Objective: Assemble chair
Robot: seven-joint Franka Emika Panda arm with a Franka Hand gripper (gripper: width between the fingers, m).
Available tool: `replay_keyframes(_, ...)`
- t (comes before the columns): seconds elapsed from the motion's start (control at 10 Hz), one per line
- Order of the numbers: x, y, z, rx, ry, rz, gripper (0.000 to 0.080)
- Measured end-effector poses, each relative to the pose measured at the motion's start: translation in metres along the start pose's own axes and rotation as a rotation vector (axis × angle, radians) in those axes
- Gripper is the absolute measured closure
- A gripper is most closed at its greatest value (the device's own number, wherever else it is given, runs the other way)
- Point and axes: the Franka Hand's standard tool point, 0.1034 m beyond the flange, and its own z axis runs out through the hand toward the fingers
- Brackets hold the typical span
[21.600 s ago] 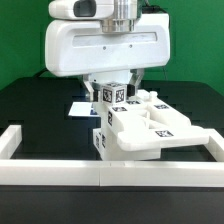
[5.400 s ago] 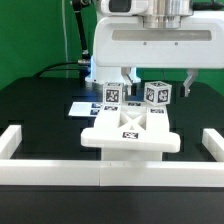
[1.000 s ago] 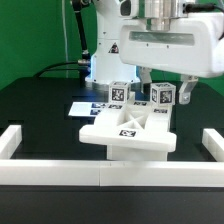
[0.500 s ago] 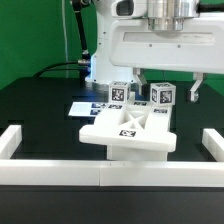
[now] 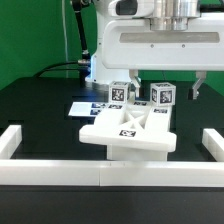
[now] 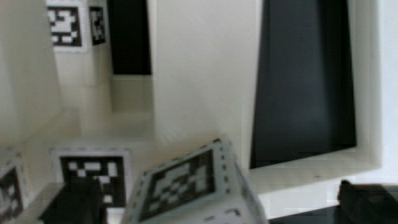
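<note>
Nearest the camera in the exterior view: the long white border rail [image 5: 100, 172], then the chair [image 5: 128, 135], a flat white slab with a tag on top, resting on the black table [image 5: 35, 112] just behind the rail and roughly mid-scene. Behind the slab, two small tagged cubes [image 5: 119, 94], close together, apparently rising from its rear edge. Farther back and above, the gripper [image 5: 168, 92], hovering over the cube on the exterior view's right, one dark fingertip visible either side of it. Jaws apparently parted, nothing clearly held; closure on the cube not confirmed in either view, so cannot tell. Wrist view too close and blurred to settle it. Likely step: seizing or seating that cube. Best done by centring the fingers squarely either side, descending straight, closing gently, avoiding any nudge to the neighbouring cube or slab.
</note>
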Motion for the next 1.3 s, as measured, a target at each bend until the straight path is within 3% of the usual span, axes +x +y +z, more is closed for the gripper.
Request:
replay_keyframes(0.4,0.0005,0.0029,-0.0001,-0.012,-0.001,-0.246,0.015)
replay_keyframes(0.6,0.0009,0.0042,-0.0001,-0.012,-0.001,-0.306,0.0191)
replay_keyframes(0.7,0.0009,0.0042,-0.0001,-0.012,-0.001,-0.298,0.0395)
replay_keyframes(0.8,0.0009,0.0043,-0.0001,-0.012,-0.001,-0.287,0.0395)
replay_keyframes(0.9,0.0009,0.0043,-0.0001,-0.012,-0.001,-0.271,0.053)
replay_keyframes(1.3,0.0008,0.0042,0.0001,-0.012,0.0,-0.093,0.053)
